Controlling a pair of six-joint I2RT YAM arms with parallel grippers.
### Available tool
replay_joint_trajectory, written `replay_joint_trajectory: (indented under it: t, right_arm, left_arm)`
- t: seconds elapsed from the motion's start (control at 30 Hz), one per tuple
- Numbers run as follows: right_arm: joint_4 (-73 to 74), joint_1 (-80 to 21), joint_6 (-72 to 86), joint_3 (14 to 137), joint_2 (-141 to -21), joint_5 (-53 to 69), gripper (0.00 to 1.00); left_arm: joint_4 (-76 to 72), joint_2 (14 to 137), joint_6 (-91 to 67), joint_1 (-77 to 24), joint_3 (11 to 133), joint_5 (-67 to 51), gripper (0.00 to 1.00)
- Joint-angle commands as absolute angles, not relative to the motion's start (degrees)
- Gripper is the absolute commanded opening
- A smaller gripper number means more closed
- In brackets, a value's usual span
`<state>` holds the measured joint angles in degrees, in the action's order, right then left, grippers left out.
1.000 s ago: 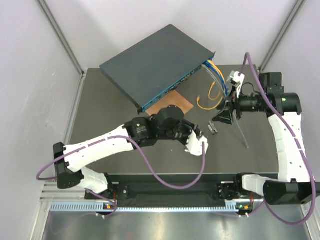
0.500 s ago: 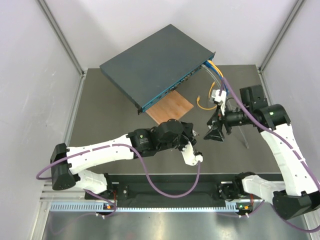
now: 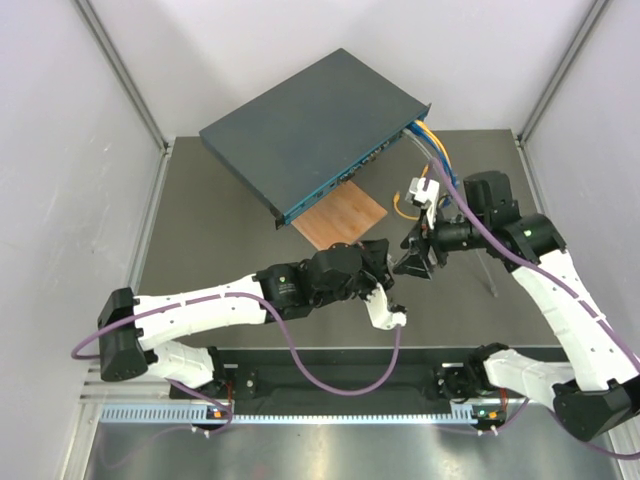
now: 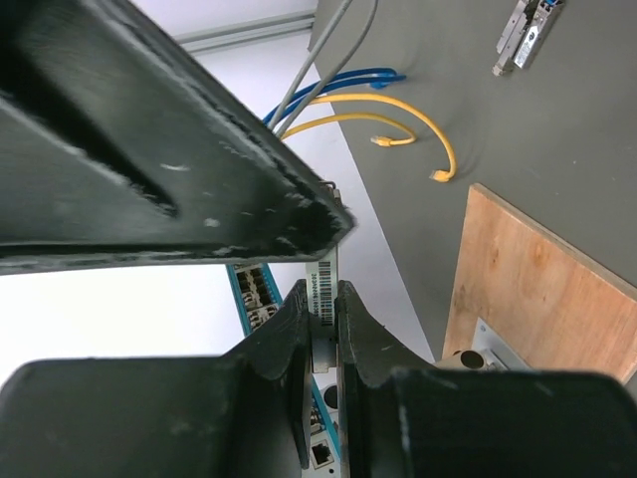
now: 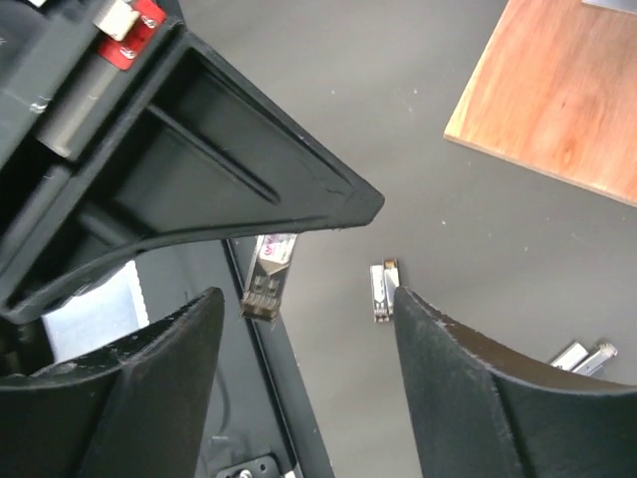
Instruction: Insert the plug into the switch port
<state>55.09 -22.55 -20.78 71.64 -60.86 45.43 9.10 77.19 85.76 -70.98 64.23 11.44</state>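
Plug (image 4: 323, 284) is a small silver module with a label, pinched tight in the left gripper (image 4: 320, 304), which hangs just off the near-right corner of the wooden square (image 3: 342, 215). The right gripper (image 5: 307, 299) is just to the right of that square, spread wide with nothing clamped in it. The switch (image 3: 305, 125) sits along the square's far side with its teal socket row facing the square, and the plug isn't in any port. A yellow cable (image 3: 415, 205) curls to the right of the square, and blue cables (image 3: 435, 150) run into the switch beyond it. A loose module (image 5: 381, 291) lies flat a little off the square's edge.
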Motion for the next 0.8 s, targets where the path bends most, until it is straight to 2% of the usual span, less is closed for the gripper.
replay_joint_trajectory:
  t: [0.0, 0.17, 0.27, 0.37, 0.4, 0.43, 0.5, 0.6, 0.7, 0.73, 0.77]
  right_arm:
    - [51.2, -24.2, -19.0, 70.7, -60.3, 43.5, 0.66]
    - [50.3, -25.2, -18.7, 69.8, -60.3, 41.9, 0.54]
    - [49.7, -25.7, -18.8, 68.8, -59.9, 40.8, 0.43]
    - [49.6, -25.8, -18.8, 68.6, -59.5, 40.5, 0.22]
    - [49.3, -25.8, -18.9, 68.8, -59.5, 40.4, 0.05]
    - [49.3, -25.8, -19.0, 68.9, -59.6, 40.0, 0.0]
    - [49.2, -25.8, -19.2, 69.1, -59.4, 39.8, 0.0]
    - [48.5, -25.6, -19.0, 69.0, -58.7, 39.2, 0.0]
    - [47.9, -24.5, -18.5, 68.6, -58.2, 39.0, 0.0]
    - [47.4, -24.3, -18.4, 68.3, -57.8, 38.8, 0.0]
    - [47.0, -24.0, -18.3, 67.9, -57.6, 38.5, 0.0]
  left_arm:
    - [4.5, 74.9, 86.8, -71.3, 63.5, 11.9, 0.0]
    - [3.4, 75.3, 86.4, -71.3, 63.6, 12.1, 0.0]
    - [3.2, 75.5, 86.1, -71.3, 63.6, 12.2, 0.0]
    - [2.7, 75.7, 86.3, -71.3, 63.5, 12.3, 0.0]
    - [2.6, 75.8, 86.3, -71.3, 63.5, 12.3, 0.0]
    - [2.3, 75.8, 86.3, -71.3, 63.5, 12.4, 0.02]
    - [1.8, 75.9, 86.4, -71.3, 63.2, 13.0, 0.06]
    - [1.3, 75.5, 86.2, -71.3, 62.9, 13.7, 0.21]
    - [0.5, 74.9, 86.3, -71.3, 61.8, 14.9, 0.41]
    - [-1.7, 74.8, 86.0, -71.3, 60.6, 15.7, 0.49]
    - [-2.0, 74.4, 85.9, -71.2, 60.2, 16.2, 0.64]
